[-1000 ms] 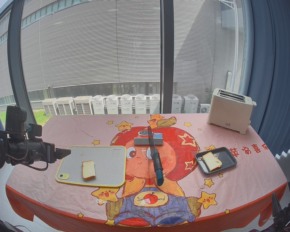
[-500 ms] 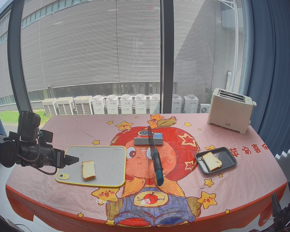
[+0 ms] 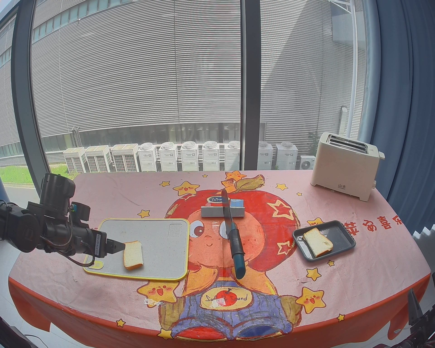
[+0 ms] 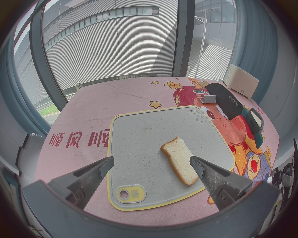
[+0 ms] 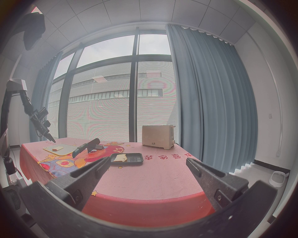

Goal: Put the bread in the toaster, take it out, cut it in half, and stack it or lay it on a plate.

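one bread slice (image 3: 132, 254) beside left fingers (image 4: 217, 181)

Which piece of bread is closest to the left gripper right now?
The slice on the cutting board, just ahead of the open left gripper. The other slice lies in the dark tray, far off to the robot's right.

window (image 3: 136, 81): full-height, daylight, grey building outside | blue curtain (image 3: 398, 113): right | ceiling (image 5: 124, 12): tiled | table (image 3: 362, 281): cartoon cloth

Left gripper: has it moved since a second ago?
Yes. The left gripper has moved from beyond the cutting board's left edge inward, up to the bread.
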You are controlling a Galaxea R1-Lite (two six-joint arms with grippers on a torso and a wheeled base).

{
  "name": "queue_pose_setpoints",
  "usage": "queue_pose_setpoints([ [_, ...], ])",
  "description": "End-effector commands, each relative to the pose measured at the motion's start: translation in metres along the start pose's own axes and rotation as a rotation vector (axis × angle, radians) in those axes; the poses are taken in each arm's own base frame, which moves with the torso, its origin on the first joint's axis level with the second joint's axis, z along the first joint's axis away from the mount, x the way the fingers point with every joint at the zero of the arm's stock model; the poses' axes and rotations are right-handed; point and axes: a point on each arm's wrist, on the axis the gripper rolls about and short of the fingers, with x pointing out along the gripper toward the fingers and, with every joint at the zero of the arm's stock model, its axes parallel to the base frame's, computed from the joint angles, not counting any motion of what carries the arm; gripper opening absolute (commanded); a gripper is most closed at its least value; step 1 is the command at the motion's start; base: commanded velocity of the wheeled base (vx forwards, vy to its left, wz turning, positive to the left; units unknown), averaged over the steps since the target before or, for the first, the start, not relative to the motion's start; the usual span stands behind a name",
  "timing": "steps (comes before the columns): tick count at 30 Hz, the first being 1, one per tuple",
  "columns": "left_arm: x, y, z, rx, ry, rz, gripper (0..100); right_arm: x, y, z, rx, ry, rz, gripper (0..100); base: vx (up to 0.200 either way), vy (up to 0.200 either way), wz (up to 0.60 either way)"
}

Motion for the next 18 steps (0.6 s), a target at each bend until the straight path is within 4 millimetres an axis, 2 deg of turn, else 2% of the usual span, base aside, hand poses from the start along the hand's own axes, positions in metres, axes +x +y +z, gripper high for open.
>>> queue_pose_setpoints([
  [1,0.007,0.0,-0.001,0.003,0.022,-0.003,100,0.0,0.0,-0.005,0.0,0.001,0.0,100,0.0,0.0,0.0],
  [18,0.027,0.001,-0.003,-0.001,0.076,-0.003,100,0.0,0.0,-0.005,0.0,0.001,0.0,100,0.0,0.0,0.0],
])
